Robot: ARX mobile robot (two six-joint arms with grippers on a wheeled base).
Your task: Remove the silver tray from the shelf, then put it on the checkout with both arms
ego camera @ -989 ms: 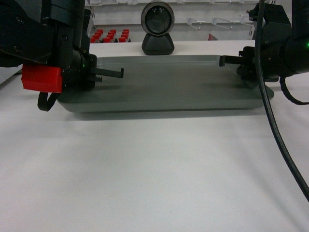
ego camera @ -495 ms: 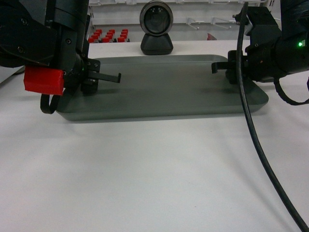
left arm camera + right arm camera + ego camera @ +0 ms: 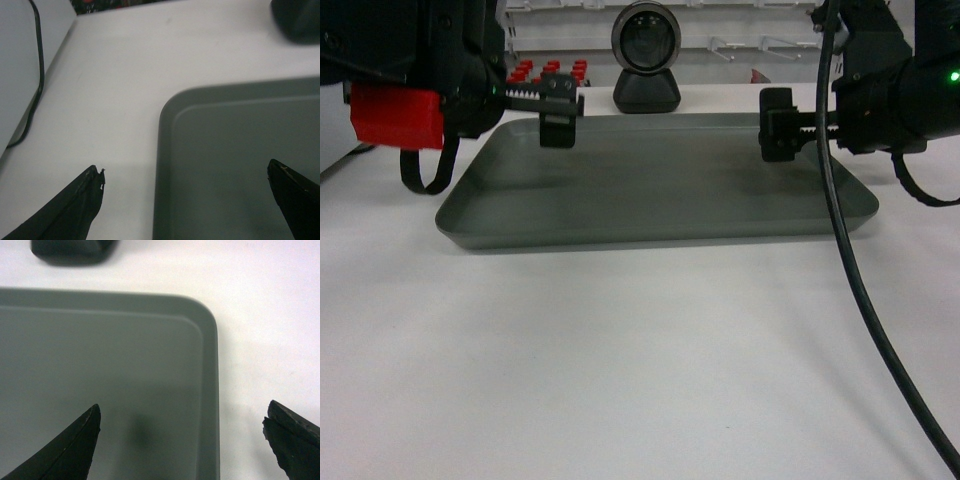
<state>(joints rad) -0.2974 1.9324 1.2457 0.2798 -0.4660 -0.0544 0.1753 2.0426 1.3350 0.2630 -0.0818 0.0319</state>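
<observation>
silver tray point(image 3: 655, 190) flat on the checkout point(image 3: 620, 360), just in front of the scanner point(image 3: 646, 57) at the far edge | left gripper point(image 3: 185, 172) spread wide above the tray's left rim, gripping nothing | right gripper point(image 3: 182, 422) likewise released, straddling the right rim from above

One silver tray point(image 3: 660, 185) on the bench point(image 3: 620, 350). One barcode scanner point(image 3: 646, 55) behind it. Two pincers: left pincer point(image 3: 558, 115), right pincer point(image 3: 778, 125). One red block point(image 3: 395, 118). Several red items point(image 3: 548, 74) far back, too blurred to count.
</observation>
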